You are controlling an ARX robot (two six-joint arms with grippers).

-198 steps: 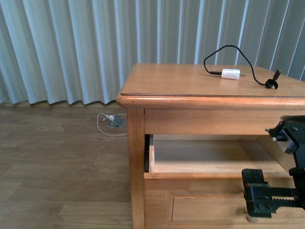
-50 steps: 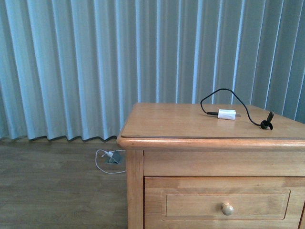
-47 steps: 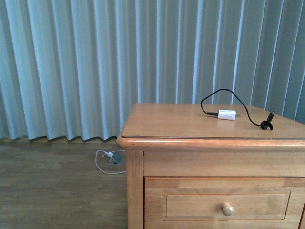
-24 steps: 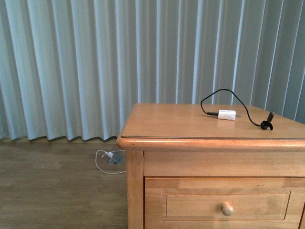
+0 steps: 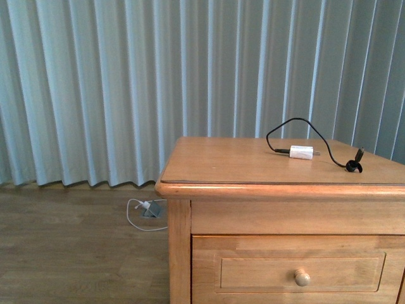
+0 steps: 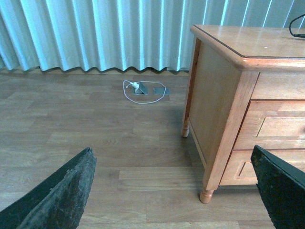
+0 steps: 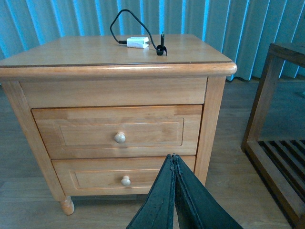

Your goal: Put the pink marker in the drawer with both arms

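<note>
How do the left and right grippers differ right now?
1. The left gripper has its fingers spread wide apart; the right gripper has its fingers pressed together.
2. The left gripper faces the nightstand's side corner and the floor; the right gripper faces its front, in line with the top drawer and its knob.

Shared: both hold nothing, hang clear of the nightstand, and the drawer is shut.

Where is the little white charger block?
The white charger block lies on top of the nightstand, toward its back right in the front view, with its black cable looping beside it.
</note>
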